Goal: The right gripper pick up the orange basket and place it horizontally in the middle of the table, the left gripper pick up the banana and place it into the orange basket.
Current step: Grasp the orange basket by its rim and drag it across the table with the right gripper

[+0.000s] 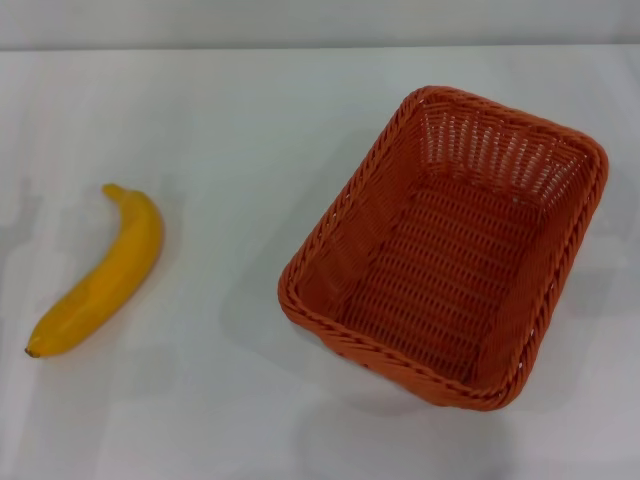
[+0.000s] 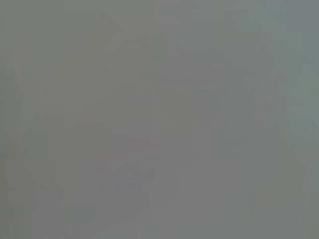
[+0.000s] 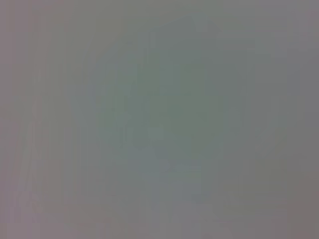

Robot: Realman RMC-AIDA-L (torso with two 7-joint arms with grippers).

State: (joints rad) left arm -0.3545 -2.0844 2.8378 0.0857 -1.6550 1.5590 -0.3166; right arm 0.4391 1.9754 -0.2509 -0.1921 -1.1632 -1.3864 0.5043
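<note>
- Right now, at about nine o'clock on the table point(image 1: 250, 120), the banana point(image 1: 100, 275) is lying flat, its dark tip pointing toward seven o'clock and its stem end toward twelve. It is probably light, smooth-skinned and a little soft, so a gentle pinch across the thick middle of the curve looks safest; squeezing near either tapered end is likely to let it slip or roll.
- Moving right, at about three o'clock, the orange basket point(image 1: 445, 245) is standing upright and empty, well apart from the banana, turned askew with its long axis running from seven o'clock to one o'clock. It is likely light and fairly stiff, yet the openwork walls may be giving a little under pressure. The braided rim offers the firmest hold, best taken midway along a long side so the basket is hanging level.
- Neither the left gripper nor the right gripper is showing in any view, and both wrist views are giving only a blank grey field, so I cannot tell how wide either one is.
</note>
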